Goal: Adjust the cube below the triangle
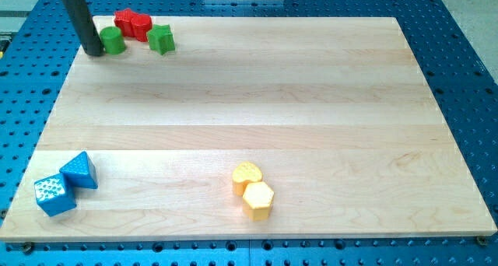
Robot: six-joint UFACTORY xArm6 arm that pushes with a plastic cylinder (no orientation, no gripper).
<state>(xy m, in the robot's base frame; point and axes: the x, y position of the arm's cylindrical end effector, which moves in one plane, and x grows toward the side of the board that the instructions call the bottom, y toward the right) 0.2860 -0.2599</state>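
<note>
A blue cube [54, 194] sits near the board's bottom left corner. A blue triangle block [80, 169] touches it on its upper right. My tip [94, 51] rests at the view's top left, just left of a green round block [113, 40], far above the blue pair. The dark rod rises from the tip out of the top of the view.
A red block [132, 22] and a green star-like block [161, 39] lie beside the green round block at top left. A yellow heart block [247, 176] and a yellow hexagon block [257, 200] touch at bottom centre. The wooden board [249, 118] lies on a blue perforated table.
</note>
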